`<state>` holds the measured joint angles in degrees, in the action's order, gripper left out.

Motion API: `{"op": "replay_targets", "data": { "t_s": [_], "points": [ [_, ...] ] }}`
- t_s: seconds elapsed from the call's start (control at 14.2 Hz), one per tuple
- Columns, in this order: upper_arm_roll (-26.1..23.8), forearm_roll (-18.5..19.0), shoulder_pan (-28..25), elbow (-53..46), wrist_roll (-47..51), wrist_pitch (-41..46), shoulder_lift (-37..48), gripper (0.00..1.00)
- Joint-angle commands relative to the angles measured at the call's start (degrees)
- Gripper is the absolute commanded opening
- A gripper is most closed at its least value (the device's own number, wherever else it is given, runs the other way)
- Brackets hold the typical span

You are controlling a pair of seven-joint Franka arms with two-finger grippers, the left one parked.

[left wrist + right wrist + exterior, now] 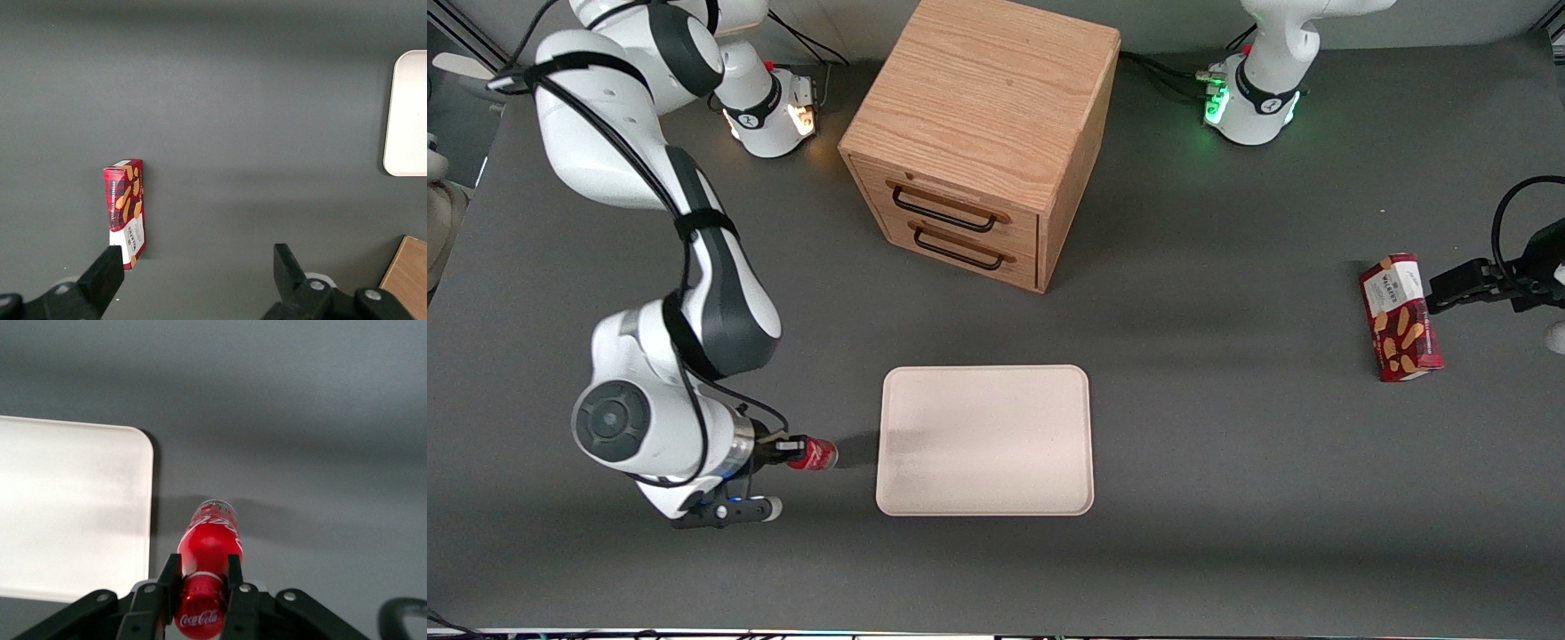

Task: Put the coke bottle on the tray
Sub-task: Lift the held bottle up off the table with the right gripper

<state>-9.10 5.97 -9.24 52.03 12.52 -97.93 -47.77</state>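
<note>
The front view takes in most of the grey worktop (1227,498). At the working arm's end, the gripper (783,447) sits well above the surface with the coke bottle (811,453) lying sideways in it, base pointing at the tray (985,440). The bottle appears just beside the tray's short edge, apart from it by a narrow strip of bare worktop darkened by the bottle's shadow. This view does not show how the fingers sit on the bottle.

The right wrist view does. There the fingers (168,581) are closed on the coke bottle (208,550) at its neck, one on each side, with the red cap (200,613) between them and the labelled body sticking out past the tips. The tray (73,513) shows one rounded corner and its low raised rim, close to the bottle's base in the picture but not touching it.

Farther from the front camera than the tray stands the wooden cabinet (987,133), its two drawers with dark handles angled toward the tray; open worktop lies between them.

Toward the parked arm's end lies the red biscuit box (1400,317), well apart from the tray. The left wrist view shows that box (125,212) closer, and only the rounded edge of the tray (405,113).
</note>
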Motion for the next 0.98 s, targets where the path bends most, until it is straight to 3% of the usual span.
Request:
{"op": "replay_targets", "data": {
  "t_s": [0.0,0.7,0.91],
  "points": [
    [-0.1,-1.0,0.2,0.9,2.1,5.2,6.0,0.00],
    [-1.1,-1.0,0.5,0.7,3.6,16.6,18.1,0.00],
    [-5.9,-1.0,0.3,-1.7,12.0,15.2,15.4,0.00]
  ]
}}
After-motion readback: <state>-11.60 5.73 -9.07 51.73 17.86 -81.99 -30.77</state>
